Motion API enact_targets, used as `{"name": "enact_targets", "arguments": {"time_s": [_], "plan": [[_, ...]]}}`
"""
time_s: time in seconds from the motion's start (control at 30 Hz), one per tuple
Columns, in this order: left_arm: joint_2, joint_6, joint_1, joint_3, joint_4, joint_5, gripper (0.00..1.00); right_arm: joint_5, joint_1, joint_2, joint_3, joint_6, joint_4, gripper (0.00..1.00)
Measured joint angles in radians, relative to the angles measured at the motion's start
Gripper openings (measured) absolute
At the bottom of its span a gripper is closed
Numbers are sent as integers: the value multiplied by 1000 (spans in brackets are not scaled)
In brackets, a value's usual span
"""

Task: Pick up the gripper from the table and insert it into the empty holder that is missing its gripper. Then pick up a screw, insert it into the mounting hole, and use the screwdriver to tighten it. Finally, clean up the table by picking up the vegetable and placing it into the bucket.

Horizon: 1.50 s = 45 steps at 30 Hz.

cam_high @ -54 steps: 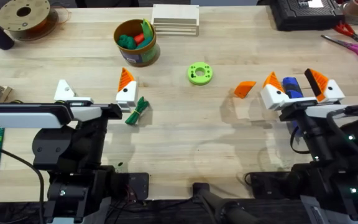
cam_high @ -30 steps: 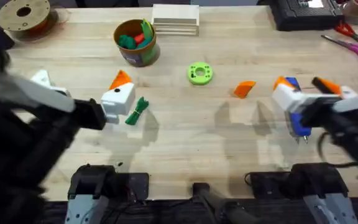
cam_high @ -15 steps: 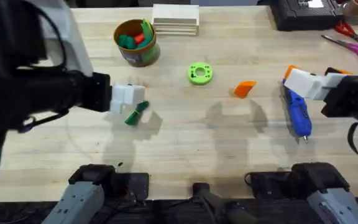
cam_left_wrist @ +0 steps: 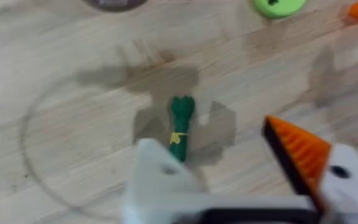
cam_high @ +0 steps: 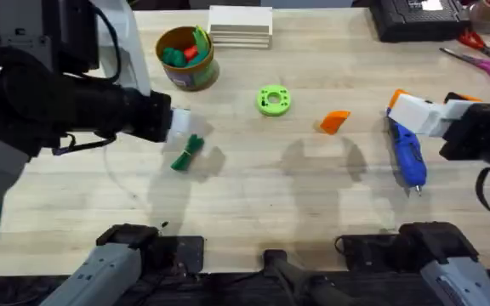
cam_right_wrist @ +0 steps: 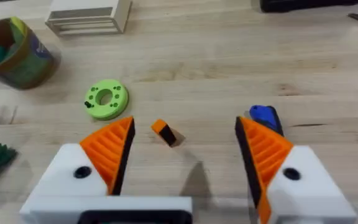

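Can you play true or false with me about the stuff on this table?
1. The little orange gripper is lying loose on the table. True.
2. The leafy green vegetable is already inside the bucket. False: it lies on the wood, away from the bucket.
3. The blue screwdriver lies on the table near the right gripper. True.
4. Both fingers of the left gripper have orange pads. False: one finger is the plain white holder, with no pad.
5. The right gripper is squeezing the screwdriver. False: its jaws are open and hold nothing.
6. The green ring sits between the bucket and the loose orange gripper. True.
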Motion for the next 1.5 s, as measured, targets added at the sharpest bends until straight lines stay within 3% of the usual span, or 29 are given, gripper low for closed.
{"name": "enact_targets", "arguments": {"time_s": [0.07,0.1,0.27,0.4,0.8,1.0,1.2,1.37,1.5], "plan": [[-9,-2,-28,0,25,17,948,0,0,0,0,0,0,938],[-13,-1,-43,0,46,29,976,0,0,0,0,0,0,938],[-17,-1,-113,0,223,152,986,0,0,0,0,0,0,938],[-17,-1,-137,0,344,246,989,0,0,0,0,0,0,938],[-11,12,-141,0,591,266,987,0,0,0,0,0,0,938],[-34,70,-197,-25,686,249,987,0,0,0,0,0,-1,939],[-262,120,-289,-212,768,200,987,0,0,0,0,0,-1,938],[-569,120,-303,-494,993,189,987,0,0,0,0,0,-1,938],[-755,71,-308,-714,1154,185,987,0,0,0,0,0,-1,936]]}}
